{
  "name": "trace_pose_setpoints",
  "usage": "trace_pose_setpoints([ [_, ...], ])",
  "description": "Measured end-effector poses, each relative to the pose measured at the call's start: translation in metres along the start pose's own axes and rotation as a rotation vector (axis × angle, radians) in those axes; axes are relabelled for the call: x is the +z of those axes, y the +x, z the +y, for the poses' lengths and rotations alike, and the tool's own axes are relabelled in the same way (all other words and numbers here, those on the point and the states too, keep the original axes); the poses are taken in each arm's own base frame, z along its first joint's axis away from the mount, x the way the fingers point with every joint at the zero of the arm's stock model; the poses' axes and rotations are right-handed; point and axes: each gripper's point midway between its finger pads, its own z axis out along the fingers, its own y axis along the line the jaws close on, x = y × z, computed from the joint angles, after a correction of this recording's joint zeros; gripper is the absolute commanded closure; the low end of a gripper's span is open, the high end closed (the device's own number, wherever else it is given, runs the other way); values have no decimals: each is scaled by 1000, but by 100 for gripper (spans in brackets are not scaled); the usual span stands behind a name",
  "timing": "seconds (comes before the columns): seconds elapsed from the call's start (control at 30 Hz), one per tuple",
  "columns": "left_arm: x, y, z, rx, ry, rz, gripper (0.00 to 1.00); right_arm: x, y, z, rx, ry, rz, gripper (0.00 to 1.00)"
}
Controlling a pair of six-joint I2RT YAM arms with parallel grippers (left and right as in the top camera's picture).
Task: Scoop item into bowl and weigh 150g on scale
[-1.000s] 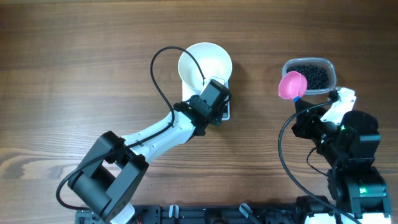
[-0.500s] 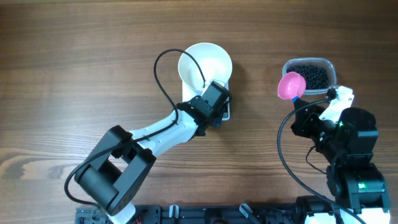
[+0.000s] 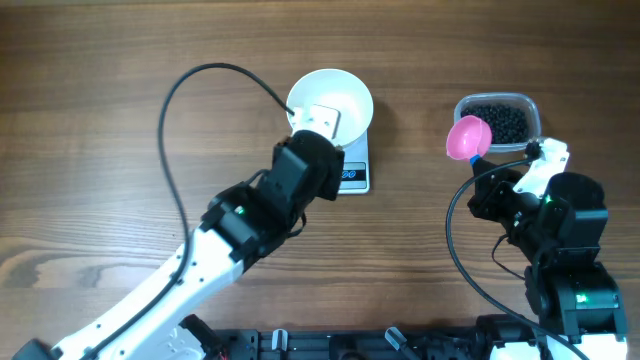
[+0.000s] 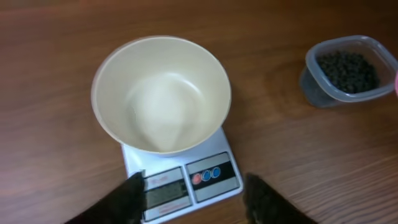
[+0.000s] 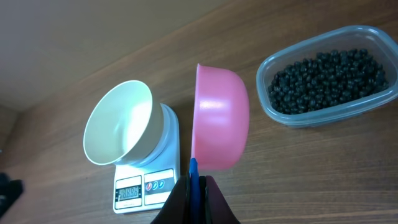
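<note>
Left gripper (image 4: 199, 202) first: its two dark fingers stand apart with nothing between them, flanking the 6 o'clock end of the scale (image 4: 214, 163), where the display and buttons sit. Your right gripper (image 5: 194, 199) is clamped tight on the thin blue handle of the pink scoop (image 5: 217, 118). It holds the scoop tipped on edge above the wood, just at 7 o'clock of the clear tub (image 5: 311, 118).

Everything rests on a brown wood-grain table (image 3: 100, 120). At the near edge, 6 o'clock, both arm bases crowd the margin. From there the left arm (image 3: 200, 260) slants up from 7 o'clock toward the scale, and its black cable (image 3: 175, 110) loops out over the wood at 9 o'clock of the bowl.

Farther out, the white bowl (image 4: 161, 93) sits on the 12 o'clock end of the scale, its bare glossy walls facing up. The black beads (image 5: 323, 71) lie heaped in the tub, at 3 o'clock of the bowl and well apart from it.

You have an open lane of wood between scale and tub. Broad open wood also spreads from 9 round to 12 o'clock, running out of view on those sides.
</note>
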Motion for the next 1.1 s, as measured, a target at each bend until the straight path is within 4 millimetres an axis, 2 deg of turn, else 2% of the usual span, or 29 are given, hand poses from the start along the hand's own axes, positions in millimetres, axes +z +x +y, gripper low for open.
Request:
trace_pose_setpoints([
  [0.17,-18,-13,8,-12,-19,-58,0,0,0,0,0,0,0,96],
  [0.33,-18,5,14,10,-47,13,0,0,4,-2,23,7,14,96],
  [0.57,-20,12,18,64,6,65,0,0,5,-2,32,10,22,96],
  [0.67,-35,8,32,105,59,87,0,0,6,-3,32,11,24,96],
  [0.83,-77,-7,58,157,110,114,0,0,6,-3,36,12,26,96],
  [1.1,-116,-26,70,199,174,106,0,0,12,-5,79,24,46,96],
])
